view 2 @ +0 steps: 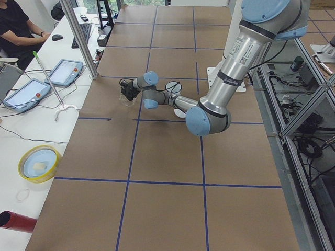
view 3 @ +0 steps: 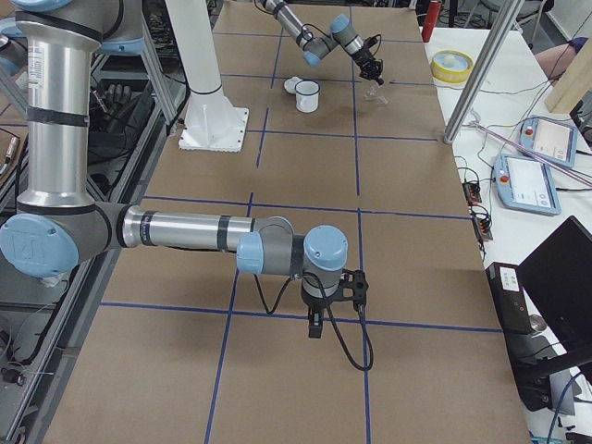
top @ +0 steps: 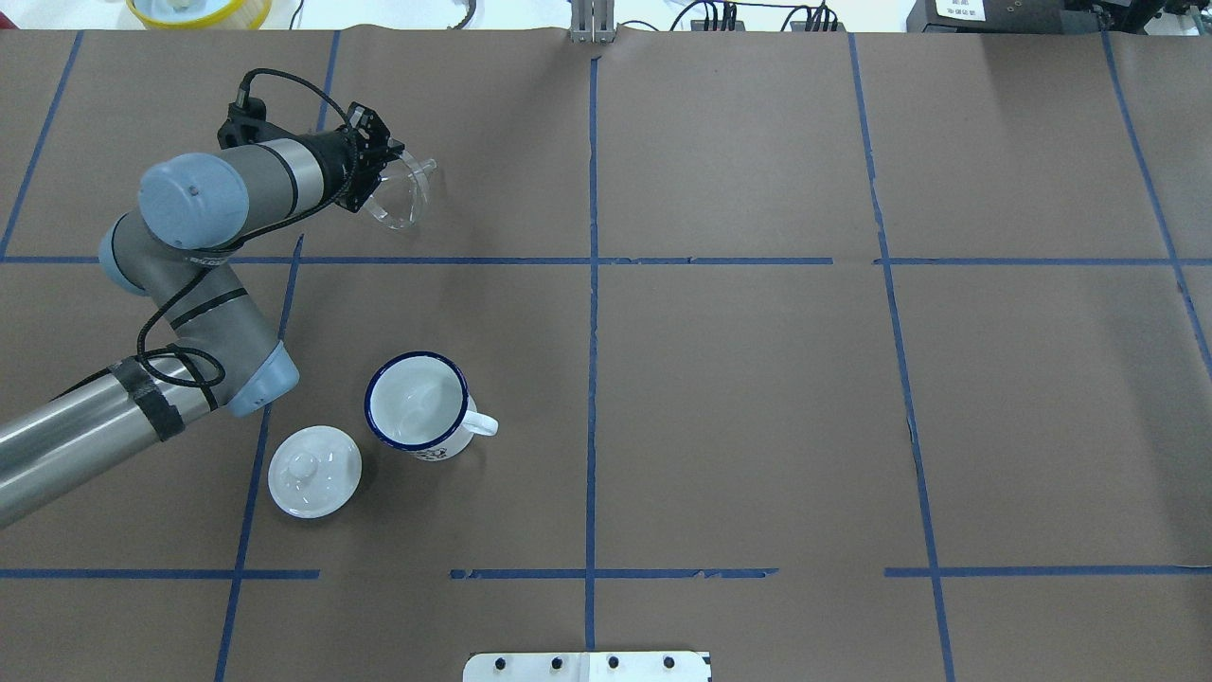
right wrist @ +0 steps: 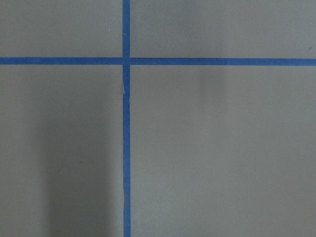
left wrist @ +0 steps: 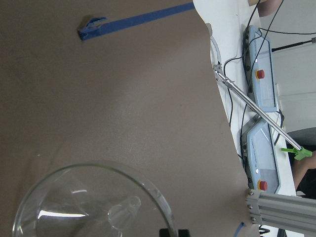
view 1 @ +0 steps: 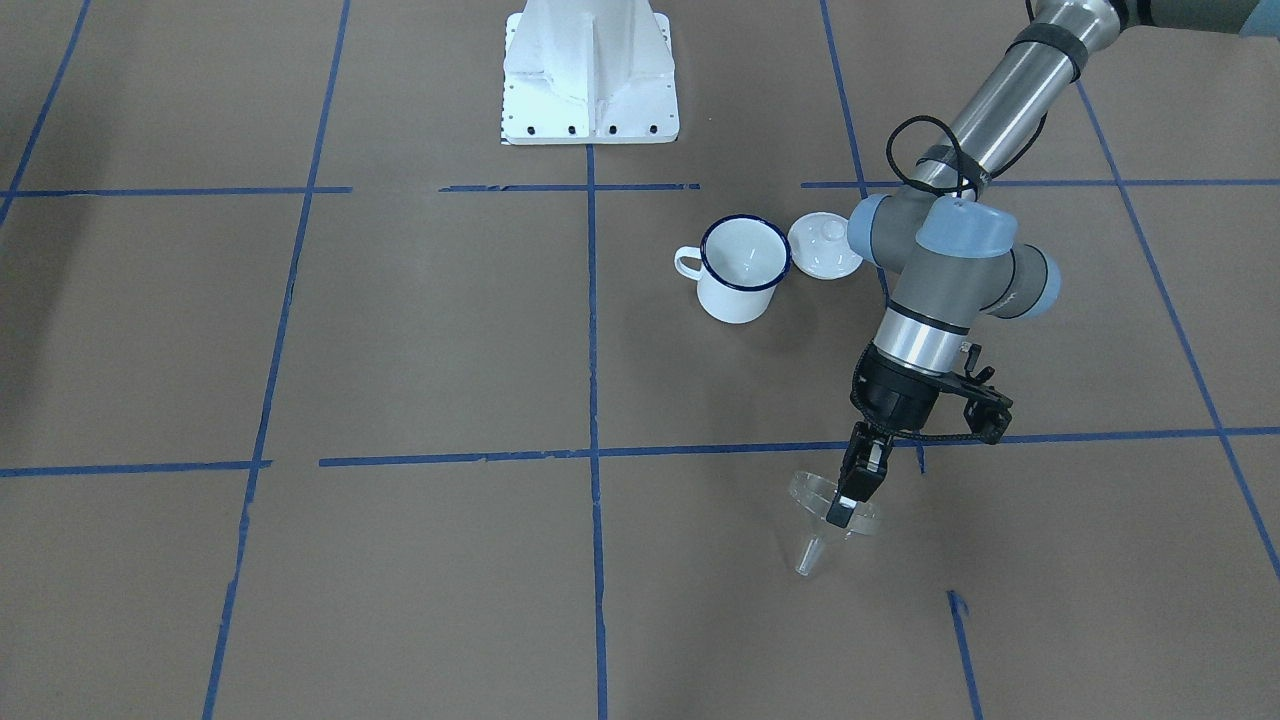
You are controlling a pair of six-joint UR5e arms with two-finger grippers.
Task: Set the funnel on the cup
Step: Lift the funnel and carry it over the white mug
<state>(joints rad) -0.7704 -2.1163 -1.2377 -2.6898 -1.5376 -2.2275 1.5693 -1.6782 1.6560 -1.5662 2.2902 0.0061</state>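
My left gripper [view 1: 846,508] is shut on the rim of the clear funnel [view 1: 812,548], holding it tilted with the stem pointing down and away, low over the table. The overhead view shows the gripper [top: 381,178] and funnel [top: 403,195] at the far left. In the left wrist view the funnel [left wrist: 94,202] fills the bottom left. The white mug with a blue rim [view 1: 742,270] stands upright and empty [top: 417,405], well apart from the funnel. My right gripper [view 3: 314,326] points down over bare table far from both; I cannot tell if it is open or shut.
A round white knobbed lid [top: 314,471] lies beside the mug, under my left forearm. The robot's white base plate [view 1: 590,90] is at the table's middle edge. A yellow bowl [top: 199,9] and operator tablets [left wrist: 261,94] sit past the far edge.
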